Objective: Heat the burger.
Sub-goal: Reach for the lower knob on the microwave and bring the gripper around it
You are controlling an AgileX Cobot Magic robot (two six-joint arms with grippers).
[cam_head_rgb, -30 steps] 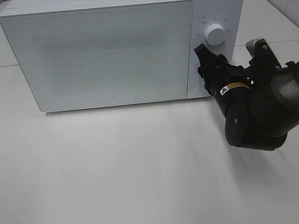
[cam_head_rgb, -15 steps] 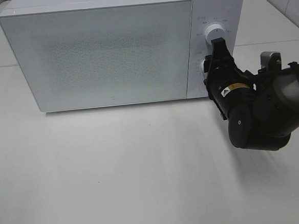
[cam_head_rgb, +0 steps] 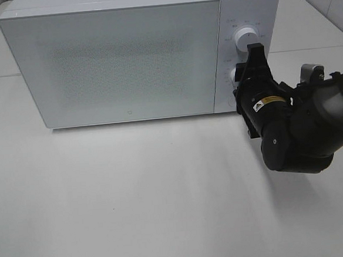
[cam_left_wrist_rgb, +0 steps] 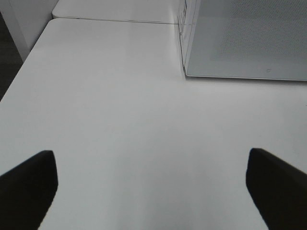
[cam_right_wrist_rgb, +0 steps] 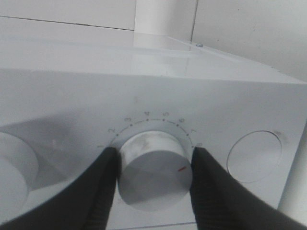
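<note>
The left pincer [cam_left_wrist_rgb: 149, 160], which only its wrist camera shows, stands released, dark fingers wide over the smooth white desk [cam_head_rgb: 135, 196]. The glossy, boxy white microwave [cam_head_rgb: 260, 4] has its speckled door [cam_head_rgb: 120, 61] closed; the burger shows in no view. The right pincer [cam_right_wrist_rgb: 154, 165] clasps the round knob [cam_right_wrist_rgb: 152, 175] with its red mark, plain only from the wrist.
</note>
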